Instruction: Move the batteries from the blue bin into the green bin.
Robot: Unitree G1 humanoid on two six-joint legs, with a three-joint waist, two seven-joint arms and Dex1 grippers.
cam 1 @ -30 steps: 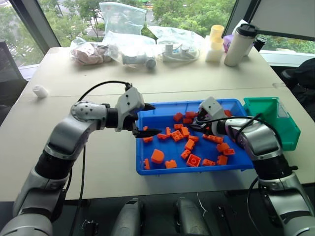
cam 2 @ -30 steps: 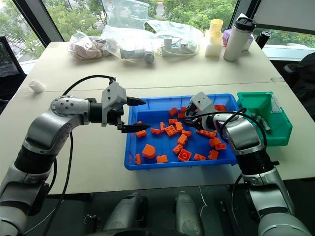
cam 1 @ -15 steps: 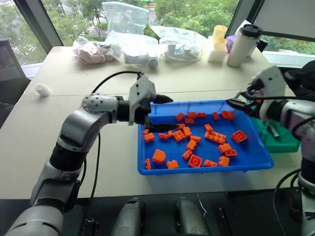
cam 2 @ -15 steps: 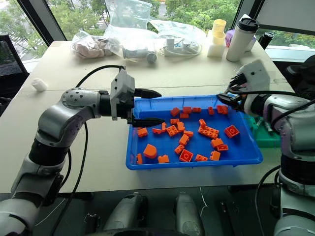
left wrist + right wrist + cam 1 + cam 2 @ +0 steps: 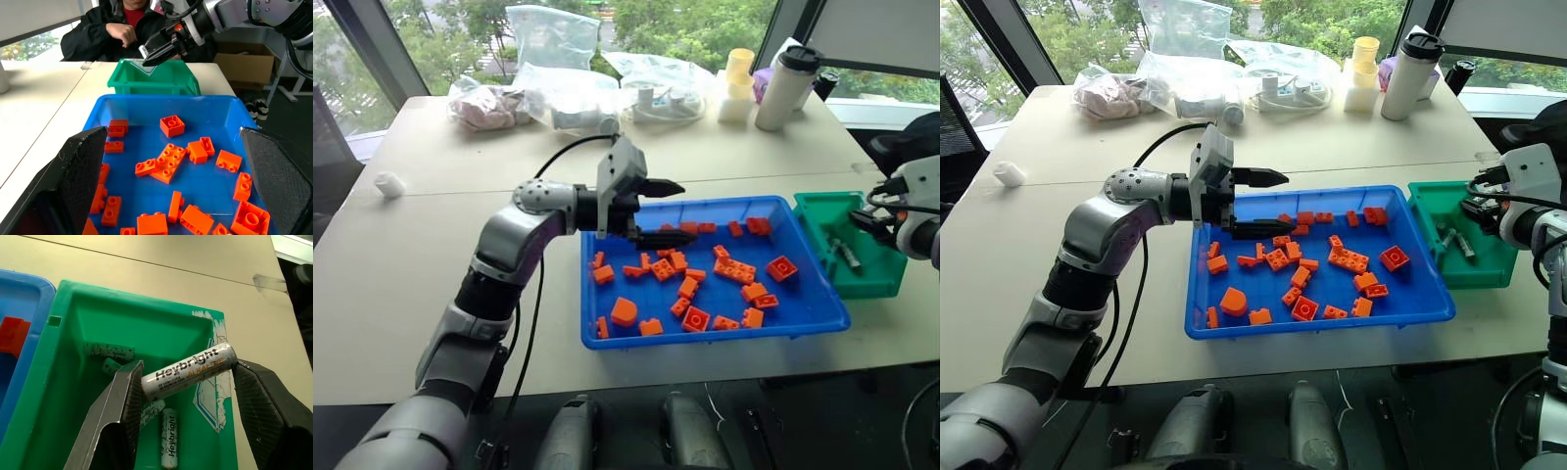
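Observation:
The blue bin (image 5: 803,299) lies mid-table and holds several orange bricks (image 5: 736,271). My left gripper (image 5: 685,210) is open and level over its far left part, with nothing between its fingers (image 5: 73,171). The green bin (image 5: 822,211) stands against the blue bin's right end. Over it my right gripper (image 5: 862,217) is half open around a silver battery (image 5: 188,371), gripped end to end between its fingers (image 5: 122,401). Below it, several more batteries (image 5: 108,350) lie on the green bin's floor (image 5: 78,396).
A person in a black jacket (image 5: 122,29) sits just past the green bin. Plastic bags (image 5: 558,93), a white tumbler (image 5: 783,88) and yellow cups (image 5: 739,83) line the table's far side. A small white object (image 5: 389,183) lies far left.
My right gripper has swung from the blue bin's middle out to the right, over the green bin, with the battery. My left gripper has moved right, further over the blue bin.

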